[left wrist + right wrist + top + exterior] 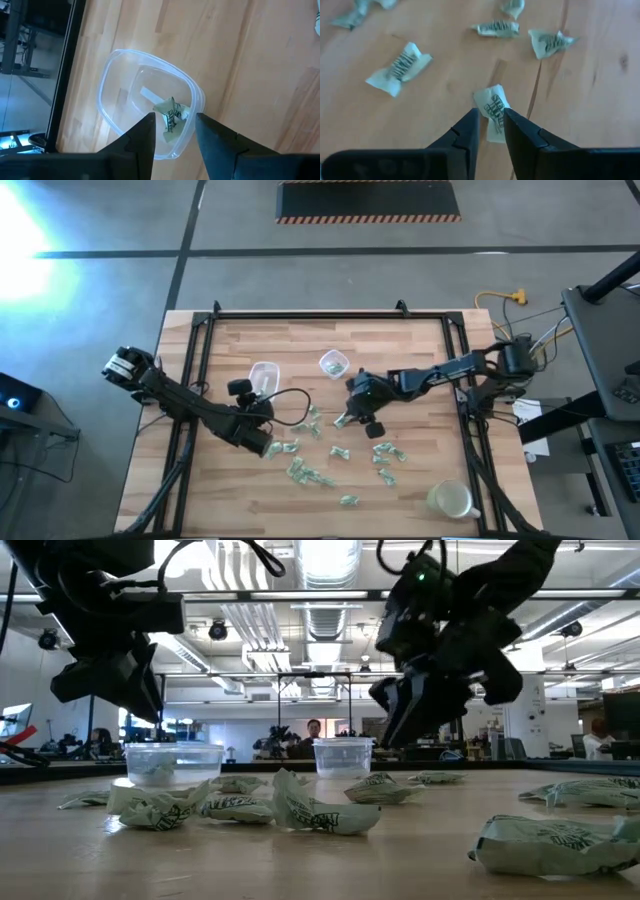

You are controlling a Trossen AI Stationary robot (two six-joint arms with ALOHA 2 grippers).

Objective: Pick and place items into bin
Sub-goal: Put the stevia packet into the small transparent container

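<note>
Currently the right gripper [490,131] has its fingers slightly apart, holding nothing, above one pale green-and-white crinkly wrapped piece [492,111] lying on the light wooden tabletop [420,350] near centre, beside the small round clear plastic cup [333,363]. The left gripper [174,134] has its fingers apart, holding nothing, above the rounded-rectangular clear plastic bin [115,95], which has one wrapped piece [171,111] lying inside. More loose wrapped pieces [308,474] lie scattered across the near-middle of the table. A pale round lidded cup [450,500] sits at the near right.
</note>
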